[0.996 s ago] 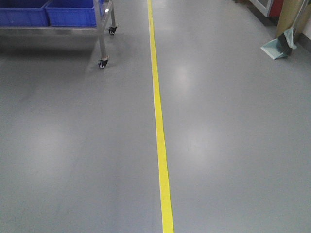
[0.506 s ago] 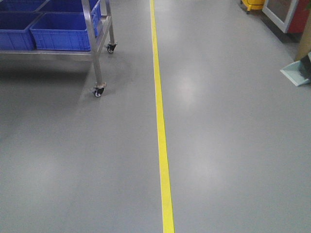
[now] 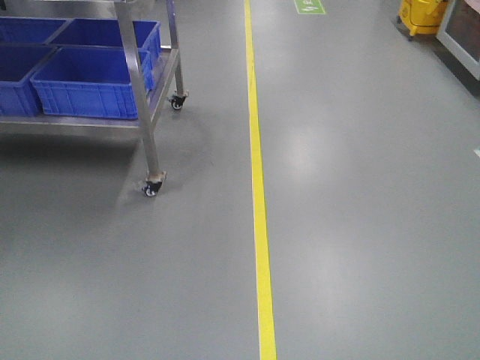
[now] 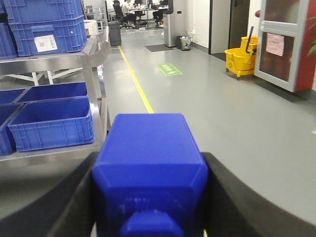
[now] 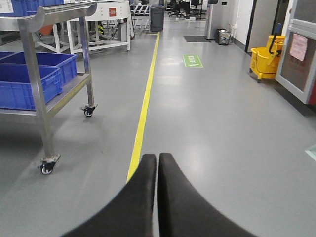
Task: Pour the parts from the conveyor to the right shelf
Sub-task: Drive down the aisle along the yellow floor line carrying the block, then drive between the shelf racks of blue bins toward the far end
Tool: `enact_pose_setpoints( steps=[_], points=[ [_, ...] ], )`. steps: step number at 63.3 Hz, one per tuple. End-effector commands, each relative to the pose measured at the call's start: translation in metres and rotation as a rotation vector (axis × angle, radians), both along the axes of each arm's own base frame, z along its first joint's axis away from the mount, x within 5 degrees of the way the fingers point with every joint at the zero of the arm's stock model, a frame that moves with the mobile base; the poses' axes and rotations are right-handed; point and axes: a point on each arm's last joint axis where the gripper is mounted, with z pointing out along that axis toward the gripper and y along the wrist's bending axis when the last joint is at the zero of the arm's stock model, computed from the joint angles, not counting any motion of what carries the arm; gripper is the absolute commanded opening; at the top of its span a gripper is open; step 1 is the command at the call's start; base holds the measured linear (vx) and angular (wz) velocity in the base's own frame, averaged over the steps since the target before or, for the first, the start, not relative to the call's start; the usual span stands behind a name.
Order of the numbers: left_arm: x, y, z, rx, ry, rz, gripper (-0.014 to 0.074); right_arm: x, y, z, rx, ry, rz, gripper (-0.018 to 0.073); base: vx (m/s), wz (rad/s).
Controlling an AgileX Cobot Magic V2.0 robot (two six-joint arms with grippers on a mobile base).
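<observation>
The part (image 4: 148, 143), a blue block with its knob facing the camera, sits pinched between the dark fingers of the left tool (image 4: 150, 197), carried above the floor (image 3: 360, 225). The right tool (image 5: 157, 170) is pressed together and holds nothing. The right shelf (image 3: 132, 82) stands ahead and to the left, its lower tier carrying an open blue bin (image 3: 88, 84), beside the yellow line (image 3: 259, 187). The conveyor is in view in the background.

Step in hand, as judged: transport to the shelf. The next move calls for closing on the rack, positioning the left tool over a bin, then tipping or releasing the part inside its walls.
</observation>
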Motion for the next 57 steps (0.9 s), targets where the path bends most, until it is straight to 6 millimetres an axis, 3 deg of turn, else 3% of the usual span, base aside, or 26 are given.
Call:
enact_pose_setpoints(
  steps=[1, 33, 57],
  points=[
    [-0.0002, -0.001, 0.0154, -0.028, -0.094, -0.012, -0.0006, 0.0004, 0.0, 0.0026, -0.011, -0.073, 0.0, -0.0009, 0.69, 0.1],
    [-0.0002, -0.001, 0.0154, -0.028, -0.094, -0.012, -0.0006, 0.0004, 0.0, 0.0026, -0.011, -0.073, 0.0, -0.0009, 0.6, 0.2],
    [-0.0002, -0.001, 0.0154, -0.028, -0.094, -0.012, -0.0006, 0.0004, 0.0, 0.0026, -0.011, -0.073, 0.0, -0.0009, 0.47, 0.53]
  ],
)
